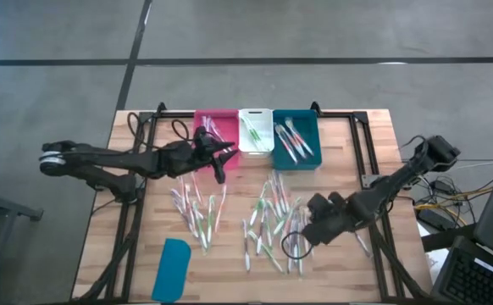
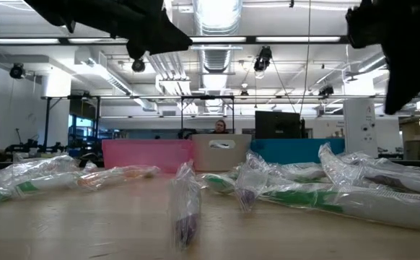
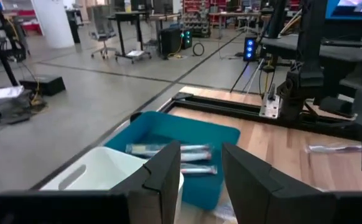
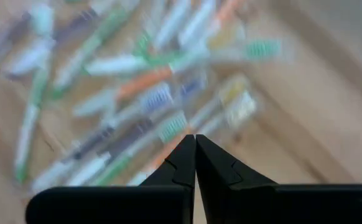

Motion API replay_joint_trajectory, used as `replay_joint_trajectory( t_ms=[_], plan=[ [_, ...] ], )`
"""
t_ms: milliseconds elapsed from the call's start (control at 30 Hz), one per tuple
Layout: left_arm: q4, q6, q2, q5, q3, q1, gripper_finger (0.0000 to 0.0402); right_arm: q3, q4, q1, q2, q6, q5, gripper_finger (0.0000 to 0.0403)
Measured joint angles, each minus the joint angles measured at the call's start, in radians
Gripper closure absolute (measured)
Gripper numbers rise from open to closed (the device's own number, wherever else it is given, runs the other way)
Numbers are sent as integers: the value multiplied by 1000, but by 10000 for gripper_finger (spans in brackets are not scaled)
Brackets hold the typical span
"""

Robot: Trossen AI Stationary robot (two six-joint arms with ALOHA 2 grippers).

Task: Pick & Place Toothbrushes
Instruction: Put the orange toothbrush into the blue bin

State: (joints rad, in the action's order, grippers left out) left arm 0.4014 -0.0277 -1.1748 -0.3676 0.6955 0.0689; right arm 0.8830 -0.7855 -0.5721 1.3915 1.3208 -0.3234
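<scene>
1. While the left tool hangs over the pink bin at the far edge of the desk, its fingers stand partly apart with nothing visible between them in its wrist view; I cannot tell whether anything has just dropped.
2. The right tool hovers low over the scattered toothbrushes near the right side of the desk, fingers pressed together and empty.
3. Location of toothbrushes: two loose heaps lie mid-desk, one left of centre, one right of centre. A few lie already in each bin: pink, white bin and teal bin, side by side along the far edge.
4. A flat teal lid lies near the front-left corner, just beside the left heap.
5. Handling, judged: each brush sits in a clear crinkly wrapper, seen in the low view, so likely light, slippery, and prone to slide or lift a neighbour. The handle inside looks stiff. Best taken across mid-handle, fingers square to the long axis.
6. Orientation: no common direction. Long axes in both heaps run mostly between front and far edge, many tilted, several crossing or overlapping. Those in the bins lie roughly along the bin's length.
7. Risk, judged: overlapping wrappers could give a double pick.
</scene>
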Motion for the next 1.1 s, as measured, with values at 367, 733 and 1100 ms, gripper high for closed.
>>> replay_joint_trajectory(
  t_ms=[367, 733, 1100],
  plan=[
    [-96, 2, 45, 3, 1, 0, 278, 127, -77, -11, 177, 97, 90, 389],
    [-125, 32, 48, 3, 1, 1, 278, 112, -62, -11, 255, 191, 125, 299],
    [-133, 26, 48, 3, 0, 1, 282, 110, -29, -10, 362, 199, 152, 218]
  ],
)
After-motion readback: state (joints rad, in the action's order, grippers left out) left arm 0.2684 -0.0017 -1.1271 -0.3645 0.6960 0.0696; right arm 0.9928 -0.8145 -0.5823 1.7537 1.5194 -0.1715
